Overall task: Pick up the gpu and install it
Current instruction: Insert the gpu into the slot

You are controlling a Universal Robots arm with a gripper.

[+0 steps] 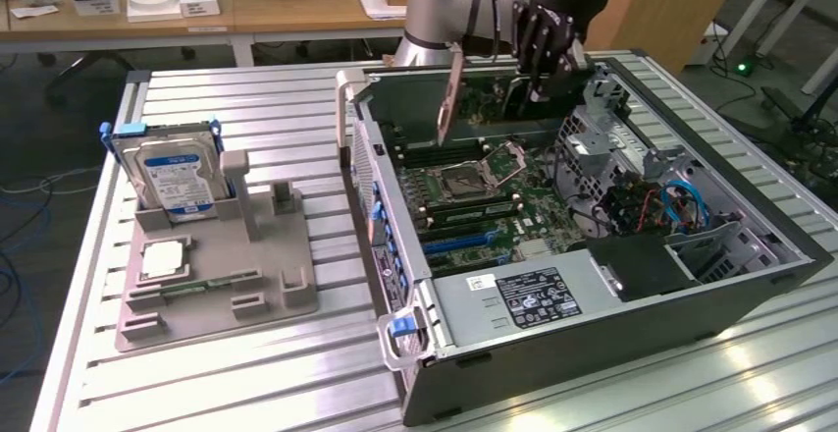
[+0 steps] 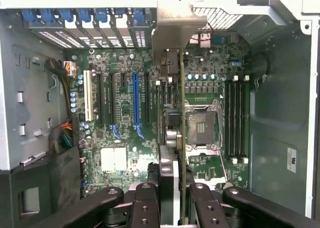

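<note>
While the gripper point(image 1: 541, 64) hangs over the open computer case point(image 1: 615, 344) in the exterior view, its jaws are clamped on the gpu point(image 1: 452, 88), which stands upright above the case's motherboard, apparently not seated. In the wrist view, the gripper point(image 2: 174, 193) pinches the edge-on gpu point(image 2: 175, 33) above the case's expansion slots point(image 2: 135, 103). Picking up looks done; seating the card remains.

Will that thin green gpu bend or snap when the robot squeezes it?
Probably stiff: the gpu looks straight, edge-on, in the gripper. Likely light, being so thin. Maybe fragile: small parts stick out from its face.
</note>
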